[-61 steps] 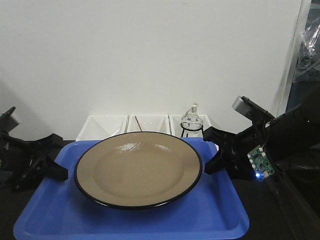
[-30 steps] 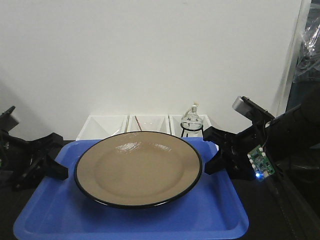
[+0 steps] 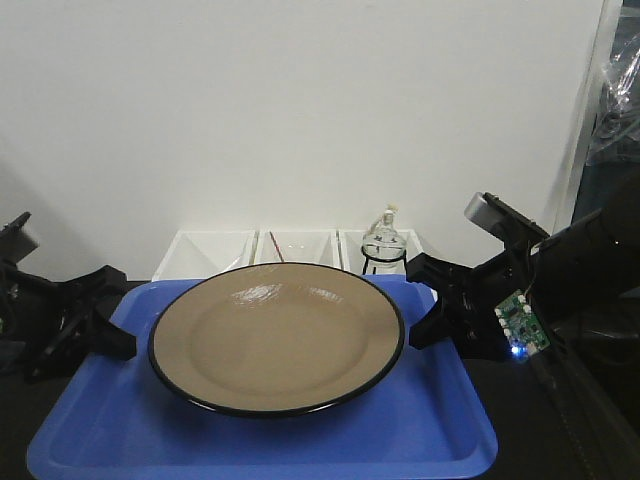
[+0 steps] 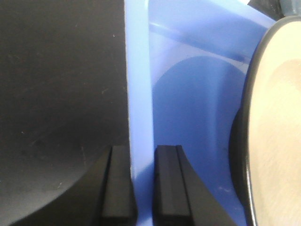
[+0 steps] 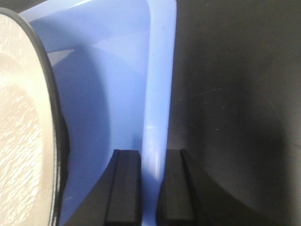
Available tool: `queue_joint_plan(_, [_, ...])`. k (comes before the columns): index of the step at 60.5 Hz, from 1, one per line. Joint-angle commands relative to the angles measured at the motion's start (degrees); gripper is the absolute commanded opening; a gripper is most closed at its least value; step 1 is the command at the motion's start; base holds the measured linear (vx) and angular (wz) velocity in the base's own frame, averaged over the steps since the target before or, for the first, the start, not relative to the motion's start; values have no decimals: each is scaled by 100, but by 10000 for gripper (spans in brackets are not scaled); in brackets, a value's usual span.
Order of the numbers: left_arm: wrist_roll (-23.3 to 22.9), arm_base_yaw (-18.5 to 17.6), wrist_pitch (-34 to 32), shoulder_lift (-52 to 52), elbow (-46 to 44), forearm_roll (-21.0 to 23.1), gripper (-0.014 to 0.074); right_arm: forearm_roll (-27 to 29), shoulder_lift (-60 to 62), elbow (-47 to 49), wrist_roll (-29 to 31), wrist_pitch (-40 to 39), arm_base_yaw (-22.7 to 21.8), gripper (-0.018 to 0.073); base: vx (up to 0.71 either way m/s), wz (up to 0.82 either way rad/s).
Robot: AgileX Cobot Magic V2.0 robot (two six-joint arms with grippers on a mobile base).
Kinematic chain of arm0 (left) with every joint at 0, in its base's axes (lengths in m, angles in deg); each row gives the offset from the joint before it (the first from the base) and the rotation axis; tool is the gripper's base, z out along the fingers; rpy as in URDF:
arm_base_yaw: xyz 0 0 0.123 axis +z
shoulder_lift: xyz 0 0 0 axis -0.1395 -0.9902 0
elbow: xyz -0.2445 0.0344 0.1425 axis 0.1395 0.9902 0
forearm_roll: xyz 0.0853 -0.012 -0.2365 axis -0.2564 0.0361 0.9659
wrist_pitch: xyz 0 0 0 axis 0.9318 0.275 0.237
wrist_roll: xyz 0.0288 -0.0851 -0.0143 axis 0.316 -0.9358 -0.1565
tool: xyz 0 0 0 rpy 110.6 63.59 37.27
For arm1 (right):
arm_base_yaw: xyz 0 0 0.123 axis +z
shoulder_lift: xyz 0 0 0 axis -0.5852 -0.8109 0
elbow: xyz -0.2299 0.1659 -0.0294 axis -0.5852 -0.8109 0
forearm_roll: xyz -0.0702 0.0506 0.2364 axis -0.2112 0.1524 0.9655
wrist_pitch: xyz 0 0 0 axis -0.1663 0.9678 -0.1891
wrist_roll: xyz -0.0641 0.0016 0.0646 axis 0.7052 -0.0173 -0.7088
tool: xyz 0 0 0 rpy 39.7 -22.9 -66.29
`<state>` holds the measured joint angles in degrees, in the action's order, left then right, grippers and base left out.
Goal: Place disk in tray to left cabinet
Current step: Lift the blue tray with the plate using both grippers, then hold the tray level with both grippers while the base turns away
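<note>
The tan disk with a thin black rim lies flat in the blue tray, filling most of its width. My left gripper is shut on the tray's left lip and my right gripper on its right lip. In the left wrist view the black fingers clamp the pale blue lip, with the disk at the right edge. From the right wrist, the lip runs between the fingers, and the disk shows at the left. The cabinet is out of view.
Three small white open-front bins stand behind the tray against a white wall. A clear glass bottle in a black wire stand sits by the right bin. Dark tabletop lies under and beside the tray.
</note>
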<state>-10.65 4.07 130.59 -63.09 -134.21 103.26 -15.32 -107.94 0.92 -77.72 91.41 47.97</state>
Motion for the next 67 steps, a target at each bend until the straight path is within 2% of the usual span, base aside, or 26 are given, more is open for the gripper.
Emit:
queue_joint_plan(1, [-40, -224, 8, 231, -195, 1309, -1, 1246, 263, 240, 38, -95, 161, -6, 0, 0])
queue_joint_plan(45, [-40, -224, 8, 231, -195, 1309, 0, 1245, 263, 240, 38, -72, 161, -6, -4, 3])
queue_joint_plan(67, [-40, -224, 8, 231, -195, 1309, 0, 1245, 263, 240, 38, -69, 161, -6, -14, 40])
